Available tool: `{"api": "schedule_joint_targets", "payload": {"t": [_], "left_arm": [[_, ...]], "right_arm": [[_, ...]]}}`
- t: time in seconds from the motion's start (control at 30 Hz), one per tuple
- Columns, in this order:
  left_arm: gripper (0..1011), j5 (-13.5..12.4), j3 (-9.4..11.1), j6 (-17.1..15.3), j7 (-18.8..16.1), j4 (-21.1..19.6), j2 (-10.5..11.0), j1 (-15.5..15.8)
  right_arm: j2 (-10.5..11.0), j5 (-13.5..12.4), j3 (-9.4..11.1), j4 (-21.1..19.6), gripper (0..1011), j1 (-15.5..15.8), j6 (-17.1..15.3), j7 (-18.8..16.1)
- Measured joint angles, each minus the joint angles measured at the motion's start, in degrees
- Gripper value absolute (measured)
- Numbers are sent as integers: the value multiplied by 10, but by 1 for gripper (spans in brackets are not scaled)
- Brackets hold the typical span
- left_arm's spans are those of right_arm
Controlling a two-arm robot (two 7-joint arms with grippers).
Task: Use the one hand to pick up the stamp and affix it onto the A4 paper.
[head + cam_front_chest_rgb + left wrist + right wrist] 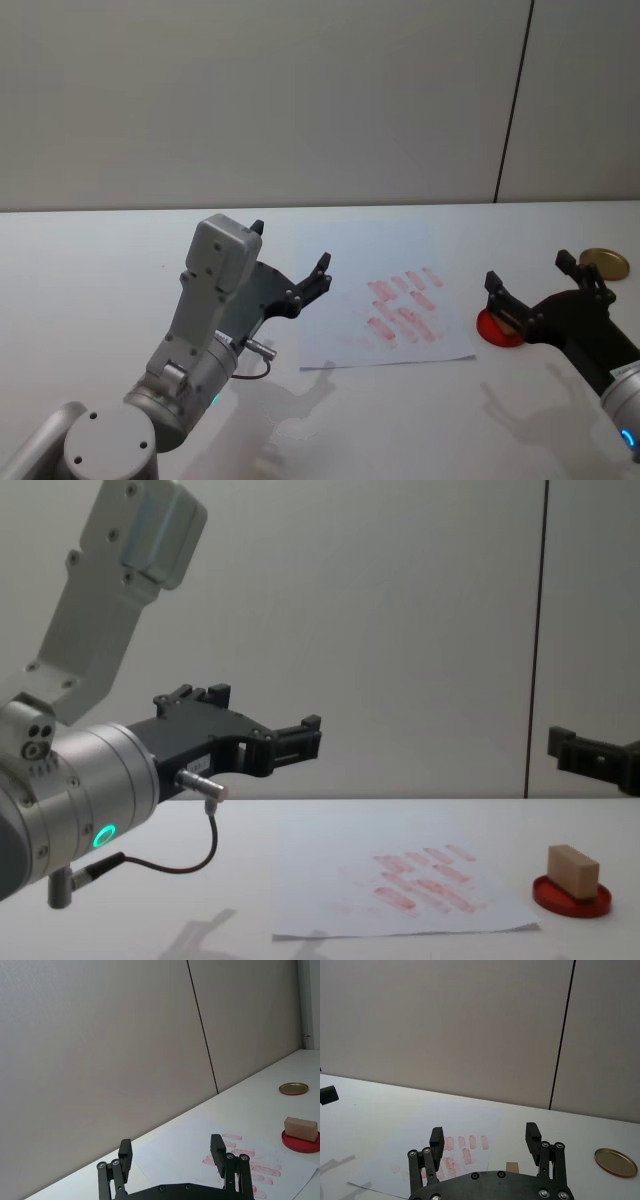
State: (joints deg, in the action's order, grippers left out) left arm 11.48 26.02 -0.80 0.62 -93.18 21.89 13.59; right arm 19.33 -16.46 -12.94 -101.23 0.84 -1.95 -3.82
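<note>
Hovering above the stamp [573,868], the right gripper [529,270] has its jaws apart. The stamp sits on the red ink pad [570,899], just right of the A4 paper [370,255]. It looks like light, rigid wood, probably best pinched across its long sides. The left gripper [290,245] idles at the paper's left, jaws also apart.

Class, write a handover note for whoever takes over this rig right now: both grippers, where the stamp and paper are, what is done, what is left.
Right gripper: open, empty, raised above the stamp.
Left gripper: open, empty, held up near the paper's left edge.
Stamp: sitting on the red pad, right of the paper.
Paper: lying flat, already bearing rows of red marks.
Done: nothing grasped yet.
Left: lower the right gripper, grip the stamp, press it on the paper, probably on a bare part.
</note>
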Motion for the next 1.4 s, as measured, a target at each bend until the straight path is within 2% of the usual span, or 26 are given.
{"api": "schedule_joint_targets", "payload": {"t": [1.4], "left_arm": [[993, 0, 0, 0, 0, 0, 0, 0]], "right_arm": [[-2, -2, 1, 1, 1001, -2, -7, 4]]}}
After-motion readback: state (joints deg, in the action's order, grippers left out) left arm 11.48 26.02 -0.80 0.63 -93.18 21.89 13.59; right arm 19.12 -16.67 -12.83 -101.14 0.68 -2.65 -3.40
